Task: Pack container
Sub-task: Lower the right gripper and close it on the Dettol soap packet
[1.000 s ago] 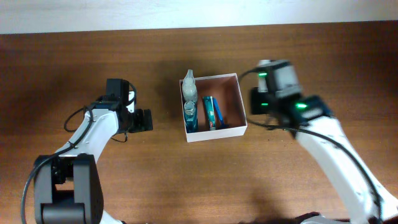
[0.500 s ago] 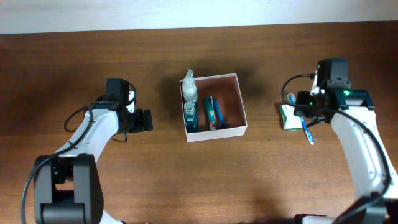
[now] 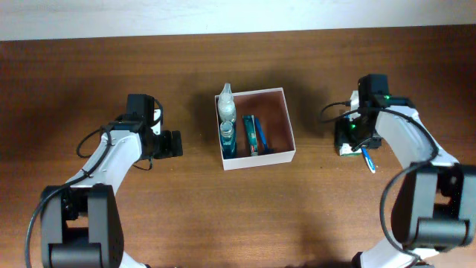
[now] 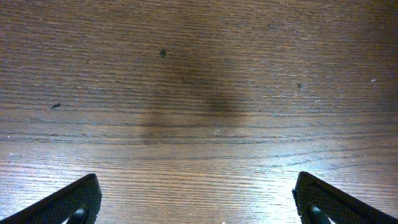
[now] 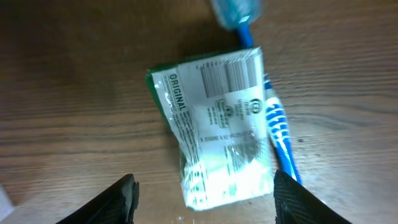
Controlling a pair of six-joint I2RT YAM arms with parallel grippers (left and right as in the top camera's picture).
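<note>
The container [image 3: 260, 158], a square white-walled box with a reddish-brown inside, stands mid-table. In it lie a teal mouthwash bottle [image 3: 227, 138], a clear bottle [image 3: 226, 105], a teal tube and a slim blue stick [image 3: 254, 134]. My right gripper [image 3: 355, 135] hovers to the container's right, over a green-and-white packet [image 5: 217, 130] that lies on a blue toothbrush [image 5: 278, 134]. Its jaws [image 5: 208, 205] are open, straddling the packet's near end without touching it. My left gripper [image 3: 171, 144] rests left of the container, open wide [image 4: 196, 208] over bare wood.
The brown wooden table [image 3: 223, 216] runs to a pale wall strip at the back. Only the toothbrush's tip [image 3: 368, 159] and the packet's near edge show past my right arm in the overhead view.
My right arm has swung from beside the container's right wall out to the packet and toothbrush, and its jaws have widened. The left arm has not moved.
</note>
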